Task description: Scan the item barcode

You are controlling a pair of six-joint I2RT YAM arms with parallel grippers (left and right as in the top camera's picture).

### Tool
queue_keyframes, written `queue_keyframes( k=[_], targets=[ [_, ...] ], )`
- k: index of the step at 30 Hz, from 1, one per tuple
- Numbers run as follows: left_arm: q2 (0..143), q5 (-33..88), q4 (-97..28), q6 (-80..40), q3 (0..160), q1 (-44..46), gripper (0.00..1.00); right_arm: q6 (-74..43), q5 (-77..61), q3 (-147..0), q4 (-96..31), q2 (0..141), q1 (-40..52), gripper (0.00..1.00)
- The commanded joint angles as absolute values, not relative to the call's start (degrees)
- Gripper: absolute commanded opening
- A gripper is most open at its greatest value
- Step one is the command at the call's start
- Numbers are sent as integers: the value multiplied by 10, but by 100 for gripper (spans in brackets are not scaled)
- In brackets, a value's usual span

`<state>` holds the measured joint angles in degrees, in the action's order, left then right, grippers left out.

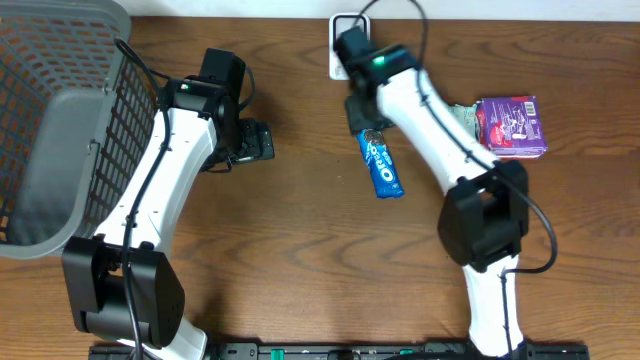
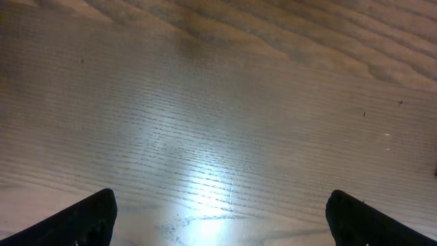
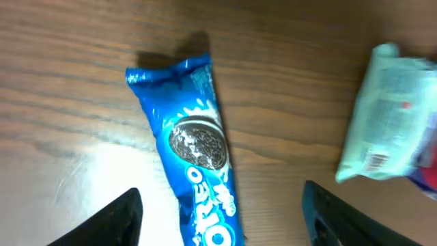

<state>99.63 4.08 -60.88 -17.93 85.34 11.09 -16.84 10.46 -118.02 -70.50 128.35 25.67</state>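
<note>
A blue Oreo pack (image 1: 381, 167) lies flat on the wooden table, logo side up; no barcode shows on it. My right gripper (image 1: 368, 128) hangs over its far end. In the right wrist view the Oreo pack (image 3: 194, 157) runs between the two dark fingers, and the right gripper (image 3: 222, 208) is open with neither finger touching the wrapper. My left gripper (image 1: 258, 142) is left of centre. In its wrist view the left gripper (image 2: 220, 208) is wide open over bare wood.
A grey mesh basket (image 1: 60, 130) fills the far left. A purple packet (image 1: 511, 125) lies at the right, with a pale green packet (image 3: 379, 119) beside it. A white device (image 1: 343, 30) sits at the back edge, partly hidden by the right arm.
</note>
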Motion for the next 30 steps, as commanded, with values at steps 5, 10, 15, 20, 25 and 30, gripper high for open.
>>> queue_keyframes(
  k=[5, 10, 15, 20, 25, 30],
  targets=[
    [994, 34, -610, -172, 852, 110, 98, -39, -181, -1151, -710, 1308, 173, 48],
    [994, 33, -610, -172, 852, 110, 98, -40, -158, -1106, -682, 1324, 173, 59],
    [994, 33, -610, -172, 852, 110, 98, -59, -125, -1056, -625, 1331, 180, 51],
    [994, 34, -610, -172, 852, 110, 98, -89, -121, -1014, -579, 1331, 180, 16],
    [994, 34, -610, -172, 852, 110, 98, -113, -147, -1021, -569, 1328, 181, 1],
    [994, 34, -610, -172, 852, 110, 98, -122, -160, -1089, -573, 1328, 180, 1]
  ],
)
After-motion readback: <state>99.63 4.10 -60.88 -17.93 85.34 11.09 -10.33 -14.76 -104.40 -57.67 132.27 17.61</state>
